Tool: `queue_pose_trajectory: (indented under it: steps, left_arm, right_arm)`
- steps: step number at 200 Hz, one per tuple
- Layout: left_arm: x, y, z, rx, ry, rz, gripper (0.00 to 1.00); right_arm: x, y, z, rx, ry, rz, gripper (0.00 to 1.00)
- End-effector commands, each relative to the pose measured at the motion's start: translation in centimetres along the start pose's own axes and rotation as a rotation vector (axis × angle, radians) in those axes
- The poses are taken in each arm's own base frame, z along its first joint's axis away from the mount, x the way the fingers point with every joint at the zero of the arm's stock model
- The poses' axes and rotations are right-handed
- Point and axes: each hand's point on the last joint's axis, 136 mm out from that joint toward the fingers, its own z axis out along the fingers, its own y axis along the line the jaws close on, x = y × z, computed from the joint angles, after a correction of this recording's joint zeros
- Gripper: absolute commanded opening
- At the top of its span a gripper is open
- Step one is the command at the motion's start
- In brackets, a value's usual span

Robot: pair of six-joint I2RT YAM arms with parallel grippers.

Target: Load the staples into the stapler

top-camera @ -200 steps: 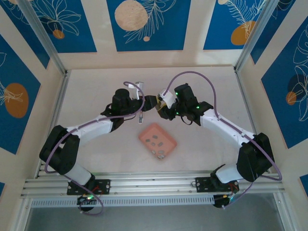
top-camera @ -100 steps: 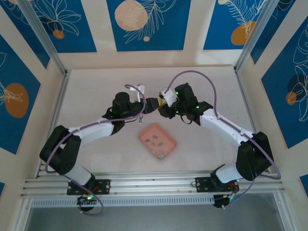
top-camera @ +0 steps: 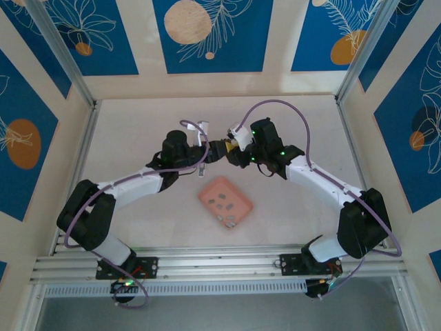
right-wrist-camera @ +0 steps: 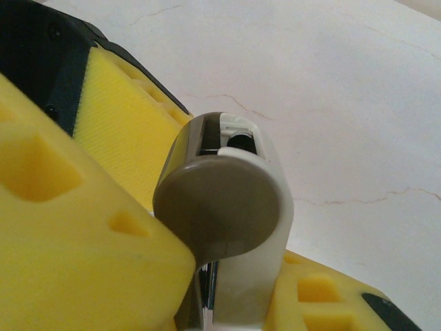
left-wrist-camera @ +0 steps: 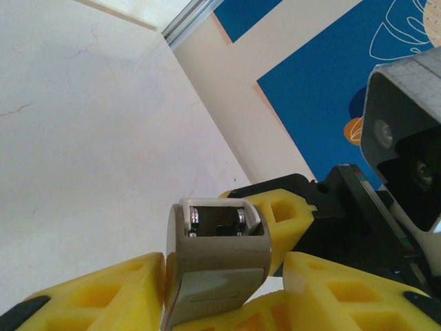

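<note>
Room: blue-and-cream leaf-print walls around a pale marbled tabletop [top-camera: 138,124]; I watch both arms meet over its far middle.
Stapler: the small grey-and-white plastic stapler [left-wrist-camera: 217,265] sits between the two arms, raised off the surface. Its open end, with bright metal inside, faces the left wrist camera.
Right tool: the right tool [right-wrist-camera: 231,276] is clenched on the stapler's rounded end, yellow foam pads against both sides.
Left tool: the left tool [left-wrist-camera: 220,279] brackets the other end with its yellow pads. Whether they press or merely flank, I cannot tell.
Staples: the tiny grey metal staples [top-camera: 222,201] lie in the shallow pink rectangular tray [top-camera: 210,186], nearer the arm bases and well apart from the stapler.
Step, as I judge it: handing the stapler over from the right tool to the left tool; nothing loaded yet.
Doing it well: I would hold the right clamp fixed and seat the left pads square on the flat sides, clear of the slot. Then I would open the right clamp and back it straight off along the body, since a skewed tug could twist the stapler out of the foam.
</note>
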Motion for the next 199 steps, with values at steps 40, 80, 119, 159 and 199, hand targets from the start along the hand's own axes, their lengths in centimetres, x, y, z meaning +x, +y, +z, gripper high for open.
queue_pose_trajectory:
  steps: [40,80,119,159,199]
  left_arm:
    - [0.0,-0.3,0.8,0.037,0.008,0.056,0.19]
    - [-0.5,-1.0,0.1,0.162,0.005,0.134,0.05]
    - [-0.3,-2.8,-0.8,0.304,-0.009,0.339,0.00]
    - [0.8,-4.9,-1.9,0.424,0.022,0.516,0.00]
    - [1.7,-6.7,-3.3,0.509,0.033,0.657,0.00]
  right_arm:
    - [-2.1,2.5,-1.1,-0.067,-0.109,-0.089,0.28]
    - [-2.1,2.8,-4.3,-0.147,-0.169,-0.028,0.50]
    - [-2.4,3.8,-9.4,-0.317,-0.263,0.018,0.55]
    - [-2.0,3.0,-12.6,-0.431,-0.296,0.107,0.59]
    - [-2.1,1.9,-13.8,-0.466,-0.287,0.074,0.63]
